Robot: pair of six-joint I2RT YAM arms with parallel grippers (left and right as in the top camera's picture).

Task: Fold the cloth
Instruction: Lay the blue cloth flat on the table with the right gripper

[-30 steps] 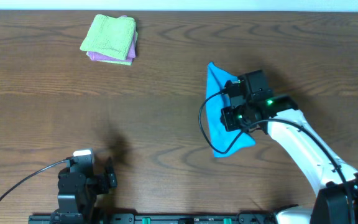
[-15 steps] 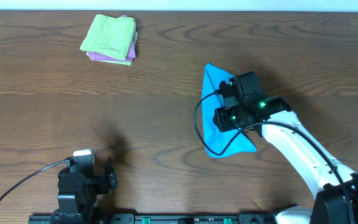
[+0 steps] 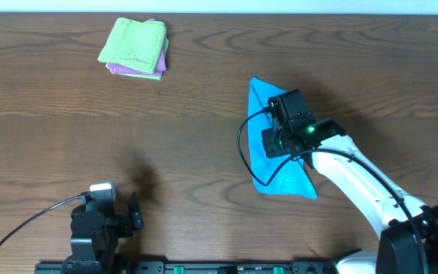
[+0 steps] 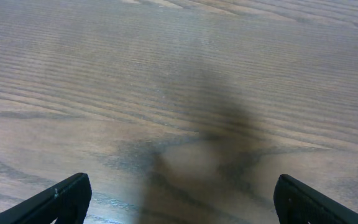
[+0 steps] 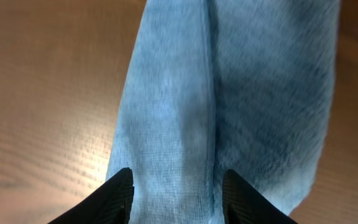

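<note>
Right pincer (image 5: 178,179), parted astride the cloth (image 3: 261,106) (crease (image 5: 211,93) between), should lift straight, not drag toward 6 o'clock.

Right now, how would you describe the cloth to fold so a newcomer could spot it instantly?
On the wooden table, look at the right half, under the white right arm. There lies the cloth, bunched into a rough triangle. It is bright sky-blue and lies alone, unlike the lime-green cloth stacked on a purple cloth at the far left.
</note>
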